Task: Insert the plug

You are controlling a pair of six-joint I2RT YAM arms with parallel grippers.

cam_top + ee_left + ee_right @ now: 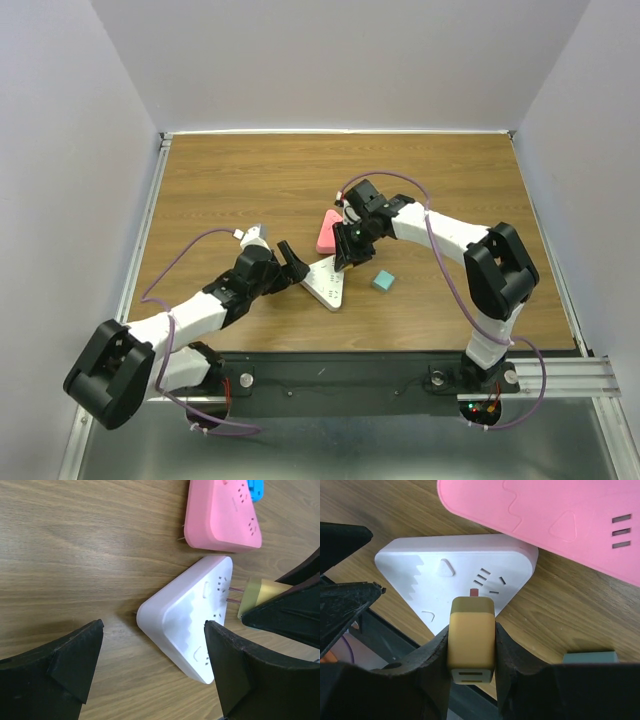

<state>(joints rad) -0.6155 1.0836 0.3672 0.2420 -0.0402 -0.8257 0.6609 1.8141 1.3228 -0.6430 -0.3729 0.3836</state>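
A white triangular socket block [327,284] lies flat on the wooden table. My right gripper [471,640] is shut on a yellow plug [471,637] and holds it just above the block [455,580], its prongs at the slots near one corner. In the left wrist view the plug [257,597] shows its prongs touching the block's [192,620] face. My left gripper [152,675] is open, its fingers either side of the block's near corner without touching it. In the top view my left gripper [293,262] sits left of the block and my right gripper [350,250] above it.
A pink triangular socket block [328,231] lies just behind the white one, also in the right wrist view [560,520]. A small teal cube [383,281] sits to the right of the white block. A blue piece [256,490] peeks out behind the pink block.
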